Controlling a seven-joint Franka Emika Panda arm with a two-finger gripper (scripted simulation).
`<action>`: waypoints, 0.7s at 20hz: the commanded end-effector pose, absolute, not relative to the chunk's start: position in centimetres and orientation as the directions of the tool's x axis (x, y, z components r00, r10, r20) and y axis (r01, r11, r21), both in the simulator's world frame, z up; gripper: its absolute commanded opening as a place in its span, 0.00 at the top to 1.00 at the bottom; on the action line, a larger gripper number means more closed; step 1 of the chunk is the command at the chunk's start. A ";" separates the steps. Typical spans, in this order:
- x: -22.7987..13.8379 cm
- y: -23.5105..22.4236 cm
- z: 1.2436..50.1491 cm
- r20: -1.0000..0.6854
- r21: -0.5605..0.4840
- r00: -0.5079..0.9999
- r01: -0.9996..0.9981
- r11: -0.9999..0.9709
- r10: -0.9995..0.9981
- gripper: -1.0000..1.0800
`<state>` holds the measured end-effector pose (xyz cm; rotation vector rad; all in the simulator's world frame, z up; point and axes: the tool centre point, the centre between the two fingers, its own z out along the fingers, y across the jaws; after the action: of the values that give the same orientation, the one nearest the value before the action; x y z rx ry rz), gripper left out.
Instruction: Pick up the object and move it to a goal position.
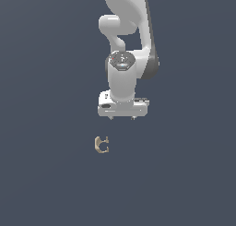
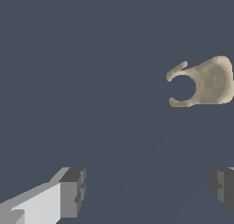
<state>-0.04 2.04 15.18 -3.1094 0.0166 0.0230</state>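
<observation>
The object point(image 1: 101, 145) is a tiny tan C-shaped hooked piece lying on the dark grey floor, below and slightly to the exterior view's left of my white gripper point(image 1: 122, 117). The gripper points down above the floor, apart from the object. In the wrist view the object point(image 2: 208, 81) lies beyond the fingers, off to one side, its open mouth facing the middle of the picture. My gripper point(image 2: 148, 191) is open and empty, with its two grey fingertips point(image 2: 73, 192) spread wide.
The white arm point(image 1: 126, 40) rises behind the gripper in the exterior view. The floor point(image 1: 46, 128) is a plain dark grey surface. No other objects show.
</observation>
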 end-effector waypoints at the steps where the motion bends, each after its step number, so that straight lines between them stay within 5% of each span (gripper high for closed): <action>1: 0.0 2.0 15.2 -0.015 -0.032 1.000 -0.011 -0.999 -0.010 0.04; 14: 0.2 1.9 15.7 0.001 -0.033 1.000 0.005 -0.999 0.005 0.04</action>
<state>0.12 1.91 15.76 -3.1083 -0.0067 -0.0021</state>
